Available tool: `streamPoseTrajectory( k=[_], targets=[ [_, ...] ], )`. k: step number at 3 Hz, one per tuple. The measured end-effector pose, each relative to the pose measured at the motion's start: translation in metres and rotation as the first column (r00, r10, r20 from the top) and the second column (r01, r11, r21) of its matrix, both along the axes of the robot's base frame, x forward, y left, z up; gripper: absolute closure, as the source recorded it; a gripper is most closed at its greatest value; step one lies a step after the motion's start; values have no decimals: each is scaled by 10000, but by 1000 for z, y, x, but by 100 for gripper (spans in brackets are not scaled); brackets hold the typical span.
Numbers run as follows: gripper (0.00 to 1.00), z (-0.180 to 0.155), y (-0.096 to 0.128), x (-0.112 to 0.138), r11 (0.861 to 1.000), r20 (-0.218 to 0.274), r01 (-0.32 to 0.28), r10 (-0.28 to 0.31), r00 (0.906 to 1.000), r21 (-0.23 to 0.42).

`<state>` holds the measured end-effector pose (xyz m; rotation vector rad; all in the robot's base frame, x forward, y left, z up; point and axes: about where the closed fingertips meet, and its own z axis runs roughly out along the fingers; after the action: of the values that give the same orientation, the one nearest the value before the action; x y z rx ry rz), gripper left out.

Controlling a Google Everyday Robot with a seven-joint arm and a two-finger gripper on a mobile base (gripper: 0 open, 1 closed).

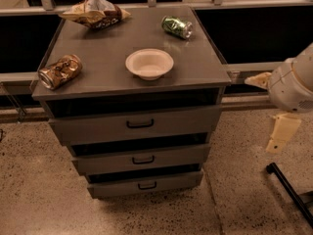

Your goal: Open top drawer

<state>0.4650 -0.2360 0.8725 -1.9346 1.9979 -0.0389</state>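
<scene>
Basically nothing done yet. Top drawer (pixel 98 129) sits in the grey cabinet (pixel 205 58) directly under the tabletop, the widest of the stack, and its flat front looks pushed in, about flush with the cabinet's front edge, with a dark gap above it. Its black bar handle (pixel 140 124) is at centre front, untouched.

Gripper (pixel 279 133) hangs off to the right of the cabinet, below the round white arm joint (pixel 293 84), about level with the top drawer's front but well apart from the handle. Nothing is seen in it; released or clenched, cannot tell from this view.

Left to do, by my read: the whole job. Bring the gripper across to the handle, take hold of it, pull the drawer out toward the camera. Progress roughly zero, approach stage at best.

Counts:
- drawers: three, namely the top drawer, middle drawer (pixel 98 164) and bottom drawer (pixel 112 189), each narrower than the one above
- bar handles: three, one per drawer
- bowls: one, a white bowl (pixel 149 63), upright, mid-tabletop
- cans: one green can (pixel 177 26) on its side at back right, plus one brown can-like item (pixel 59 71) on its side at the left edge, so two if that is a can
- snack bags: one crumpled bag (pixel 95 12) at back left
- grippers: one

Black bar (pixel 288 190) lies on the floor at lower right, clear of the drawers.
</scene>
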Motion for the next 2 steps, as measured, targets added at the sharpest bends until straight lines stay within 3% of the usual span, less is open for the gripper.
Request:
streamPoseTrajectory(
  k=[1, 2],
  targets=[
    [0, -11, 1, 6, 9905, 596, -589, 667, 9960, -1243],
    [0, -30, -11, 19, 9454, 1253, -1641, 2058, 9705, -2816]
  ],
)
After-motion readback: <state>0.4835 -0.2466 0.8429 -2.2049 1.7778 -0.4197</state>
